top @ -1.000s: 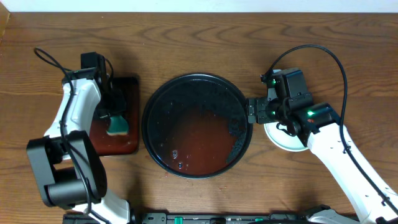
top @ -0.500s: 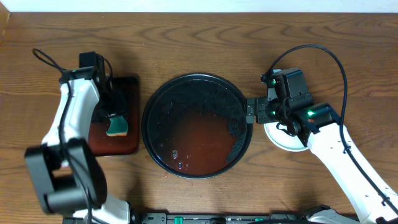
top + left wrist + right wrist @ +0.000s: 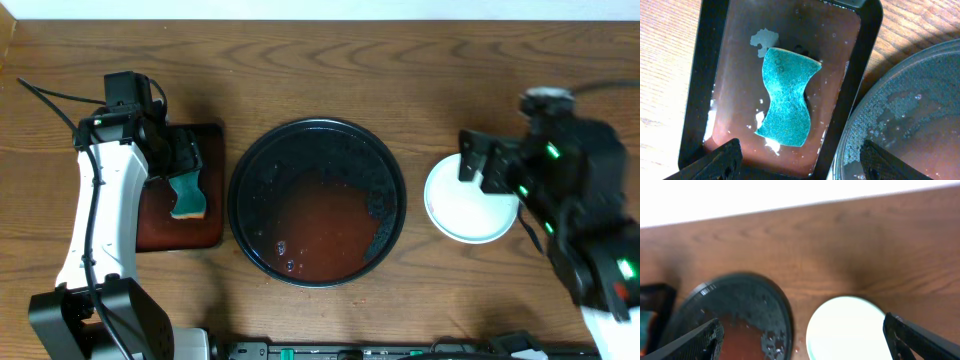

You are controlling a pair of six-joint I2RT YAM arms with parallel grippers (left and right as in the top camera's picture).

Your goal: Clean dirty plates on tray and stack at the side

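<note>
The round black tray [image 3: 250, 150] sits mid-table holding reddish water and foam, with no plate on it; its rim also shows in the wrist views [image 3: 865, 120] [image 3: 782, 307]. To its right, pale mint plates [image 3: 468, 203] [image 3: 847, 327] lie stacked on the wood, and the top one looks clean. How many are stacked I cannot tell. My right gripper [image 3: 483, 165] [image 3: 805, 340] hovers open high over the plates, holding nothing. My left gripper [image 3: 185, 155] [image 3: 802, 162] is open above the teal sponge [image 3: 187, 193] [image 3: 787, 102], apart from it.
The sponge lies in a small rectangular black tray [image 3: 210, 235] [image 3: 710, 75] with reddish water, just left of the round tray. Bare wooden table runs along the back and far right. The right arm's body [image 3: 590, 230] looms blurred over the right side.
My left gripper opened, let go of the sponge and rose off it. My right arm drew up and to the right, uncovering the stacked plates.
</note>
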